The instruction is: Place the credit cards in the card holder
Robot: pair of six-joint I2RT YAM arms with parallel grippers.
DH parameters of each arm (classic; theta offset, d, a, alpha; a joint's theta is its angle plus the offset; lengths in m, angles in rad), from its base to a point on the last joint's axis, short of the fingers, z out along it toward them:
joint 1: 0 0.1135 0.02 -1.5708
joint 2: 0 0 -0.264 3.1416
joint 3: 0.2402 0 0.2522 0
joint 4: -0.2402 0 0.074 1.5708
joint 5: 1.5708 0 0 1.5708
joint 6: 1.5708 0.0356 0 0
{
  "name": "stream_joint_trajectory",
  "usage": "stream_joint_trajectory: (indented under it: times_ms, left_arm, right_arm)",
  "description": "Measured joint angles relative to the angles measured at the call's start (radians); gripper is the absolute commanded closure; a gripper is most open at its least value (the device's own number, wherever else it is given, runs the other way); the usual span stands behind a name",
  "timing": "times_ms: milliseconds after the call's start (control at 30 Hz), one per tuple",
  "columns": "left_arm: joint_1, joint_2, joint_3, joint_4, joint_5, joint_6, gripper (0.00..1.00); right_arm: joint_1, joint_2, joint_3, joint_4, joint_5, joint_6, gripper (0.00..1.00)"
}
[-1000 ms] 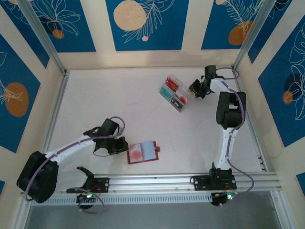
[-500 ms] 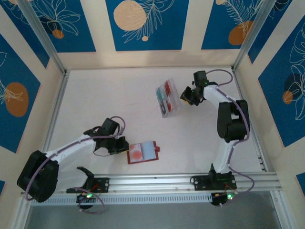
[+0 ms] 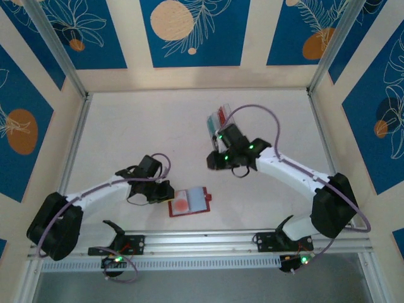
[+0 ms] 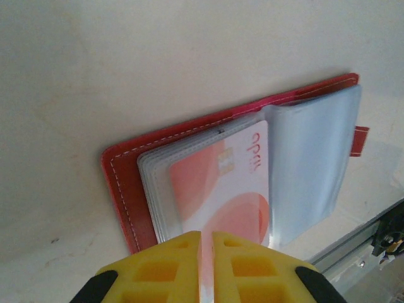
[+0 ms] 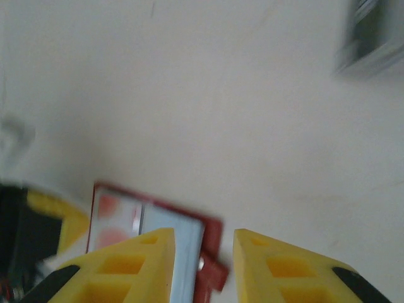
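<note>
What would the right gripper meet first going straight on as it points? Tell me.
Most likely the open red leather-look card holder: it lies straight ahead of the right gripper's parted yellow fingers, closing tab in line with their gap. Depth is unclear.

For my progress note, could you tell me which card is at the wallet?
The pink-and-white card, lying on the open wallet's left side; the other cards sit in the clear box.

Pale tabletop (image 3: pixel 158 126), blue-and-cream patterned walls (image 3: pixel 189 31), perhaps aluminium corner posts (image 3: pixel 57 47).
</note>
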Motion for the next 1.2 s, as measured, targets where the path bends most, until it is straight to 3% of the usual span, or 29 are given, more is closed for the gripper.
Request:
stream_joint_trajectory:
  times_ms: [167, 300, 1033, 1200]
  left_arm:
    - [-0.008, 0.04, 0.0, 0.024, -0.001, -0.001, 0.89]
    - [-0.009, 0.055, -0.008, 0.039, -0.001, -0.001, 0.89]
    - [-0.008, 0.055, -0.047, 0.106, 0.003, -0.005, 0.89]
    - [-0.008, 0.055, -0.05, 0.114, 0.004, -0.011, 0.89]
  right_arm:
    - [0.163, 0.072, -0.046, 0.033, -0.034, 0.0, 0.69]
    - [0.208, 0.134, -0.043, 0.053, -0.026, -0.006, 0.69]
    - [0.28, 0.365, 0.04, 0.046, 0.126, -0.097, 0.62]
    - [0.296, 0.374, 0.046, 0.041, 0.158, -0.092, 0.65]
